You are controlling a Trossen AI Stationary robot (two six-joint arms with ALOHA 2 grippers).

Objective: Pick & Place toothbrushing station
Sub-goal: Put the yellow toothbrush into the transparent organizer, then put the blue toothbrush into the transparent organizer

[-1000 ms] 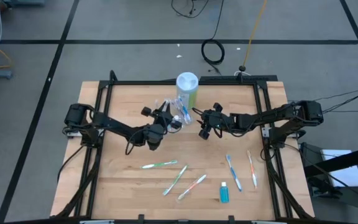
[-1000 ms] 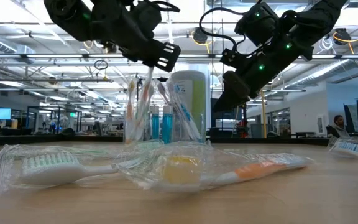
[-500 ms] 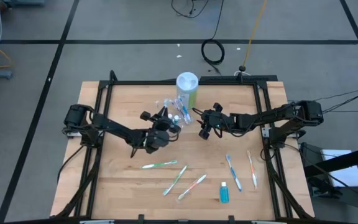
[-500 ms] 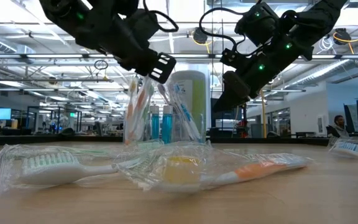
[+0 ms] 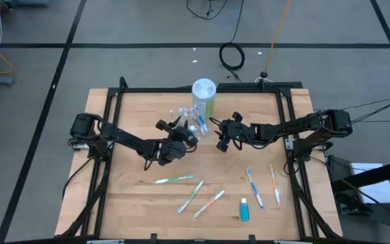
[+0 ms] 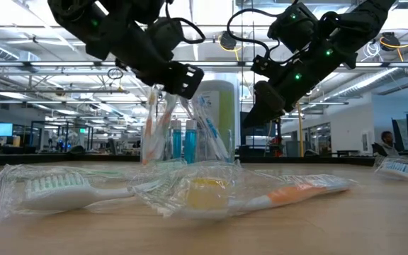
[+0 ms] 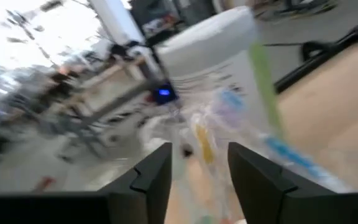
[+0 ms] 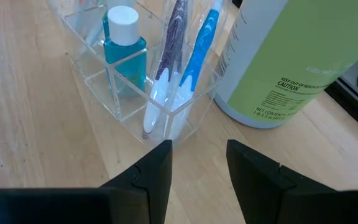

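High view: the left gripper hangs over the clear holder beside the green canister. The right gripper waits just past the holder. Wrapped toothbrushes and a small bottle lie on the table.

Low view: the left gripper sits at the upright brushes' tops; whether it grips one I cannot tell.

Left wrist view: its fingers stand apart, nothing plainly between them.

Right wrist view: fingers are apart and empty.

The brushes look light and stiff, but their wrap is likely slippery. Grip mid-handle, across the narrow width. The holder seems brittle and easily tipped.
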